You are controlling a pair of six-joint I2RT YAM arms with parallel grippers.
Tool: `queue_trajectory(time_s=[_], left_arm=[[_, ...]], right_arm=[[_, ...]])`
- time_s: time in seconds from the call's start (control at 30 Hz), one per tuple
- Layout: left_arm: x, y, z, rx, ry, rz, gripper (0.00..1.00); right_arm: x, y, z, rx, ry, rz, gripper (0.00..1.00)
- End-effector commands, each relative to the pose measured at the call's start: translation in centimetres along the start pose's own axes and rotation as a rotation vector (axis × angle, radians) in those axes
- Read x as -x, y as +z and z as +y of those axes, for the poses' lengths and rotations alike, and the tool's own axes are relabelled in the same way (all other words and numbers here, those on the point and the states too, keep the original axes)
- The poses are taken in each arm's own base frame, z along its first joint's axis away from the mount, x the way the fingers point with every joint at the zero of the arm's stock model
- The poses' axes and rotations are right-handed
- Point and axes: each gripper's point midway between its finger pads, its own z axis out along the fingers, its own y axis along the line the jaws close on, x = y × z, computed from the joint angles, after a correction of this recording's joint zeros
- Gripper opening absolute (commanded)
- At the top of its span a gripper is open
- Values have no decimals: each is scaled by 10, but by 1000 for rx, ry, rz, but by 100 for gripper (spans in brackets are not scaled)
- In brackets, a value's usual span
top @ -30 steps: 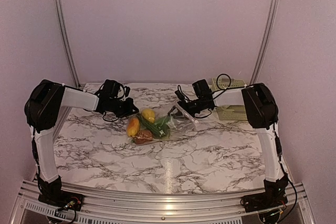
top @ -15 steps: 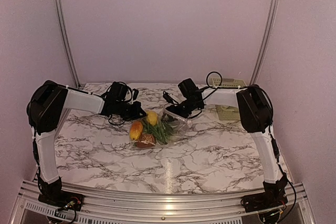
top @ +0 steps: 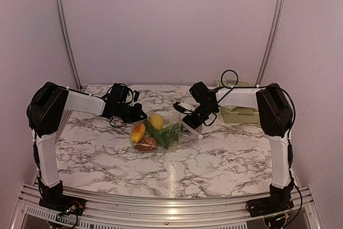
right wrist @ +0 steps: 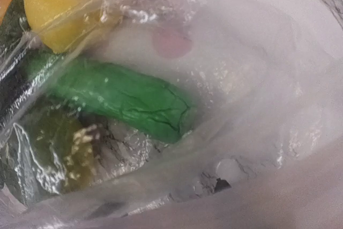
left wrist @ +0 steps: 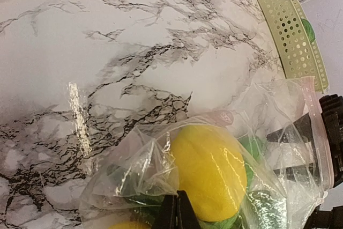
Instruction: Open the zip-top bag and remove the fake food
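Observation:
The zip-top bag lies on the marble table with the fake food inside: a yellow lemon, a yellow-orange piece, a brown round piece and green pods and leaves. My left gripper is shut on the bag's left corner; in the left wrist view its tips pinch the plastic beside the lemon. My right gripper is part open at the bag's right zip edge. In the right wrist view the bag's plastic covers its fingers, with a green pod behind it.
A pale green slatted basket stands at the back right, behind my right arm, and shows in the left wrist view. Bare marble lies in front of the bag. Metal rails run along the near edge.
My right gripper swung left, then back right and slightly nearer, and the bag's zip edge moved too. My left gripper shifted right to the bag's corner and stays there. The food shifted slightly.

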Motion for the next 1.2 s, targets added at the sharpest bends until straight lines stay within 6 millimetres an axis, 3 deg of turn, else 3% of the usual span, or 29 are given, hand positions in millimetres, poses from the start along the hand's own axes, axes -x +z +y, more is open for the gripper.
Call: queue_trajectory(time_s=[0.0, 0.27, 0.53, 0.73, 1.0, 1.17], left_arm=[[-5, -4, 6, 8, 11, 33, 0], [-5, -2, 1, -29, 33, 39, 0], [-5, 2, 0, -37, 32, 50, 0], [-5, 3, 0, -39, 25, 53, 0], [1, 1, 12, -21, -8, 42, 0], [16, -12, 31, 5, -42, 4, 0]], right_arm=[[-1, -27, 22, 73, -158, -40, 52], [40, -33, 15, -5, -384, -241, 55], [51, -16, 34, 150, -530, -325, 63], [33, 8, 45, 282, -514, -283, 63], [3, 18, 42, 263, -496, -222, 42], [-6, 8, 38, 207, -513, -202, 29]])
